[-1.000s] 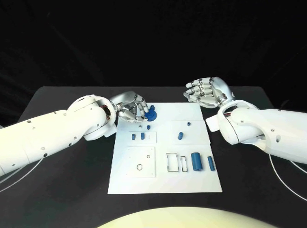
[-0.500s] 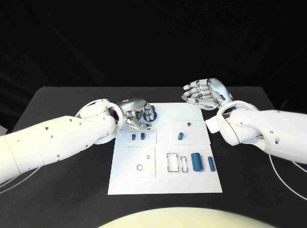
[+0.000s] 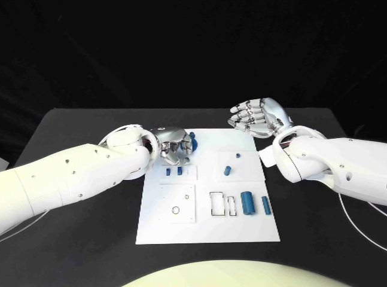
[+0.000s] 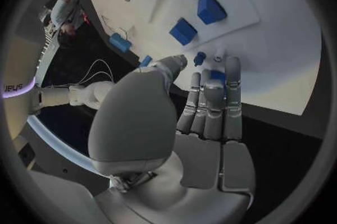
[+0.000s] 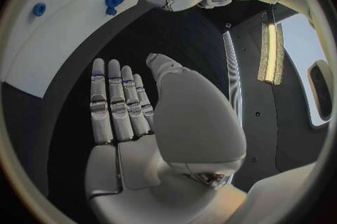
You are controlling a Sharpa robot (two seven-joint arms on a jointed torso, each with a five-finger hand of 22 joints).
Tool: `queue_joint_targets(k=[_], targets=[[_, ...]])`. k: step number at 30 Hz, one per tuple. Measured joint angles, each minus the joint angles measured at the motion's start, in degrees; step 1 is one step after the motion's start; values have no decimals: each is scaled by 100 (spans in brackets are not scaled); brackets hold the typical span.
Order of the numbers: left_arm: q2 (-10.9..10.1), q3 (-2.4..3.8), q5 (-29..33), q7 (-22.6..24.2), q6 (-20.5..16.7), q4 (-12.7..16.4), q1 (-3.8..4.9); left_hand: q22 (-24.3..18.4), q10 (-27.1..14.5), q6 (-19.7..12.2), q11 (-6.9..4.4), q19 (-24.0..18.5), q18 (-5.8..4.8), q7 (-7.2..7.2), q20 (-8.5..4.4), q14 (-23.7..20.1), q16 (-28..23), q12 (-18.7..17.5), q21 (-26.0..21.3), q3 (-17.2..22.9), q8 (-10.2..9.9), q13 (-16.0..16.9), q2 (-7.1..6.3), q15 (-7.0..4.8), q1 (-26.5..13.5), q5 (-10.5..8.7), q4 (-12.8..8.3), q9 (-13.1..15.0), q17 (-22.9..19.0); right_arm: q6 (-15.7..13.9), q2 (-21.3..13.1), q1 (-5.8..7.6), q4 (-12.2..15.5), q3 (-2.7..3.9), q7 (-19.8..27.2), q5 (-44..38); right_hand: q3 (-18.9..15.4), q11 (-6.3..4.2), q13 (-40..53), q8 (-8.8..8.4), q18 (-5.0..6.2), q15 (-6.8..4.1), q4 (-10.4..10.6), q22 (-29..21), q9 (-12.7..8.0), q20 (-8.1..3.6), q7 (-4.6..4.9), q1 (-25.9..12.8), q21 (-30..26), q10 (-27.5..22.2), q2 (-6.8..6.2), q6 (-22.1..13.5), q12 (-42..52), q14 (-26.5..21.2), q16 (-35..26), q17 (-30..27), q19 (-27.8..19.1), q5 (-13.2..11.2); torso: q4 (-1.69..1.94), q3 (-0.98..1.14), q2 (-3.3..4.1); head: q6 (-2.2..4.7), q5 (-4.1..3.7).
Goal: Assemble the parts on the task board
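Left hand (image 3: 171, 145) sits over the task board's (image 3: 209, 227) far-left corner, fingers curled down beside a blue part (image 3: 191, 142) — can't tell whether it actually holds it. In the left wrist view the fingers (image 4: 212, 101) lie straight over the board edge, tips near a small blue peg (image 4: 199, 58). Right hand (image 3: 259, 118) hovers off the board's far-right corner, fingers apart, holding nothing. Other blue parts lie on the board — two small ones (image 3: 173, 171) mid-left, larger cylinders (image 3: 247, 203) near-right.
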Motion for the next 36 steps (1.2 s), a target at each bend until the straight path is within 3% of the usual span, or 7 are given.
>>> queue_joint_targets(k=[36], targets=[[237, -2, -101, -54, 196, -266, -40, 322, 466, 423, -52, -23, 0, -42, -22, 224, 443, -306, 431, 407, -299, -330, 115, -63, 159, -25, -325, -193, 208, -1, 6, 0, 39, 0, -11, -16, 31, 20, 1, -23, 0, 22, 32, -32, -12, 1, 20, 0, 0, 20, 0, 22, -20, -22, 0, -33, -1, 0, 2, -2, -8, -50, -34]])
